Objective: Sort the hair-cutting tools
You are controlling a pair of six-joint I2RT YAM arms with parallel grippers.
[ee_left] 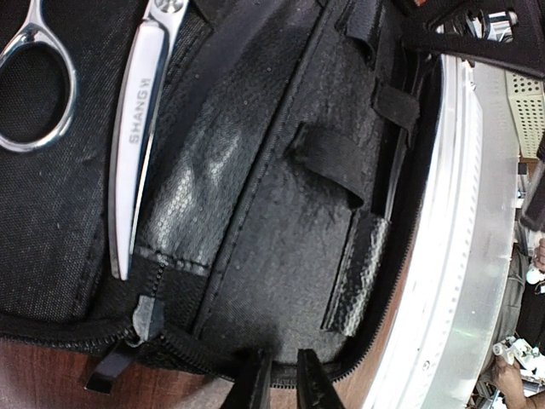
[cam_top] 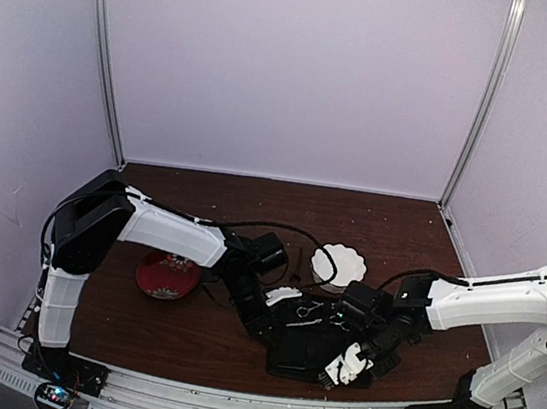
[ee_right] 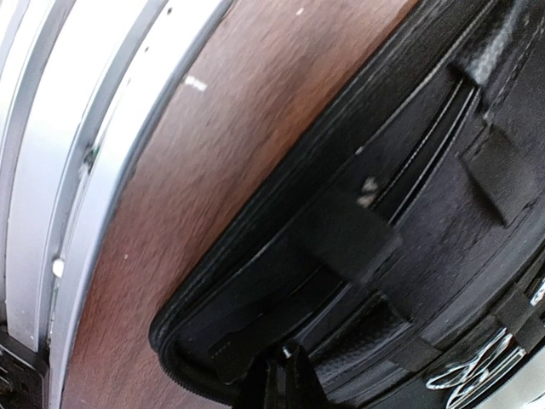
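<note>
Top view, case (cam_top: 296,357): flat black zip case, lying opened out at the near edge of the counter (cam_top: 401,231), a little right of its middle, with both arms bent down over it.
Top view, tools: first scissors (cam_top: 310,310) and second scissors (cam_top: 341,322) lie side by side on the far half of the open case.
Top view, clips: thin dark slivers (cam_top: 298,264) on the counter just beside a white disc (cam_top: 338,266) near the middle may be the black sticks. They are too small to be sure.
Top view, plate: red plate (cam_top: 165,276) sits toward the left edge. I can't make out any tool on it.
Left wrist, left gripper (ee_left: 283,388): jaws nearly together, apparently pinching the zip rim of the case.
Left wrist, tools: a silver blade with stamped lettering and a finger ring rest loose on the fabric.
Left wrist, straps (ee_left: 328,158): the elastic loops on the other half hold a thin black stick.
Right wrist, right gripper (ee_right: 285,383): jaws closed at the case's near corner. Whether they hold any fabric cannot be told.
Right wrist, tools: scissor rings show at the lower right corner of the view, on the case.
Progress: by my reading, roughly midway. The scissors are on the case with one pair under a strap, and some clips appear to be left on the counter.
</note>
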